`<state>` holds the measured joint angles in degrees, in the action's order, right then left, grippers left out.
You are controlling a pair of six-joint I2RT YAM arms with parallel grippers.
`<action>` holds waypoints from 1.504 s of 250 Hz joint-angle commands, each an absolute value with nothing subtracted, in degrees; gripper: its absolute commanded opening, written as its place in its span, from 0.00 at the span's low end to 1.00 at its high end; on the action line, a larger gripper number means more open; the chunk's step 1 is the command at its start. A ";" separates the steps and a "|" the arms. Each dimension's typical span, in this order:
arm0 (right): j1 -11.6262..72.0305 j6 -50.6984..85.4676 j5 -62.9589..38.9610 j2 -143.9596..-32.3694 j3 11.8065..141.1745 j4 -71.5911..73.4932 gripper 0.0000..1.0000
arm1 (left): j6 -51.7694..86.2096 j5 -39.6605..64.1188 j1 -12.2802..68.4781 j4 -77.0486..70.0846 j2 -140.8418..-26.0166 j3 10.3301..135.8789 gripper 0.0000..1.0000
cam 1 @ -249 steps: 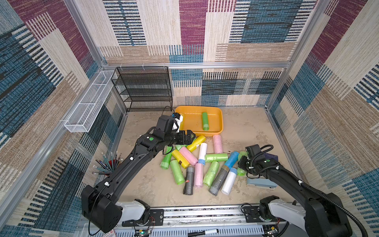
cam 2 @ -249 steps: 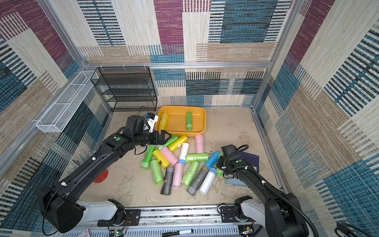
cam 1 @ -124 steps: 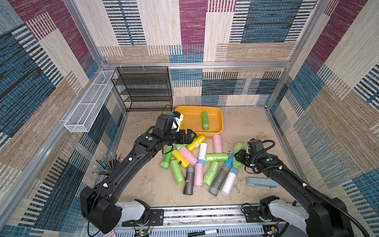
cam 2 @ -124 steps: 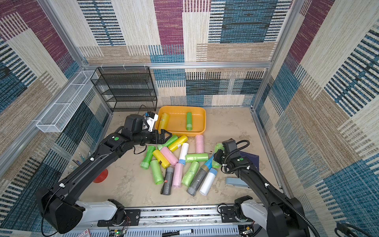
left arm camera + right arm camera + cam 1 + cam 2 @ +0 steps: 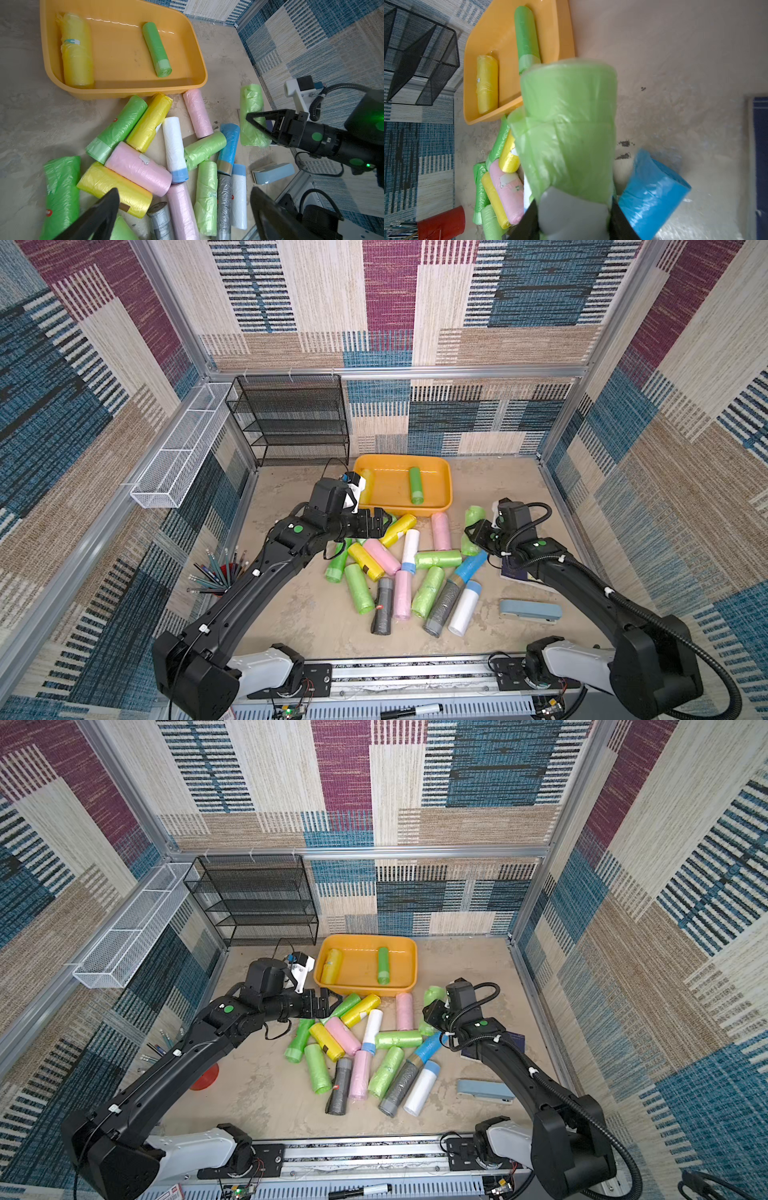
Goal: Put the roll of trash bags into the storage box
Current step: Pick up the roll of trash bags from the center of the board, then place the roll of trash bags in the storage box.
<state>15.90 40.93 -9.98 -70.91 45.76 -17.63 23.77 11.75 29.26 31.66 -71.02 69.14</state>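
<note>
The storage box [image 5: 444, 483] [image 5: 409, 965] stands at the back of the floor and holds a yellow roll [image 5: 76, 54] and a green roll [image 5: 156, 48]. My right gripper [image 5: 476, 533] [image 5: 432, 1013] [image 5: 259, 124] [image 5: 574, 212] is shut on a light green roll of trash bags [image 5: 475, 515] [image 5: 433, 995] [image 5: 251, 104] [image 5: 569, 128]. It holds the roll above the floor, to the right of the box's front corner. My left gripper [image 5: 380, 524] [image 5: 328, 1004] [image 5: 184, 193] is open and holds nothing. It hangs over the left end of the loose rolls, just before the box's front rim.
Several loose rolls [image 5: 399, 568] [image 5: 365, 1048] lie heaped mid-floor. A black mesh rack [image 5: 295, 418] and a white wire basket [image 5: 178, 448] are at the back left. A red pencil cup [image 5: 204, 1077], a blue stapler [image 5: 530, 611] and a dark booklet [image 5: 519, 572] flank the heap.
My right gripper has risen with the light green roll and carried it back and left, toward the box. The left arm has barely moved.
</note>
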 commanded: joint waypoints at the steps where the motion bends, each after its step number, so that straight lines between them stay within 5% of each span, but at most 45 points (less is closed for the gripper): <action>1: 15.91 39.08 -11.60 -74.73 49.27 -10.75 0.38 | 22.07 9.32 29.27 32.07 -70.01 68.28 0.98; 190: 15.93 29.76 -8.14 -117.34 91.41 -14.10 0.29 | 20.56 8.75 29.18 30.78 -70.67 66.27 0.98; 376: 19.14 29.54 -0.51 -130.62 104.89 -21.34 0.33 | 20.22 7.04 29.17 31.78 -65.00 62.87 0.98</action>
<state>19.07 29.52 -2.55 -129.25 102.67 -20.36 21.63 7.84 29.21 31.70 -66.17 63.70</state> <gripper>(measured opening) 0.368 0.983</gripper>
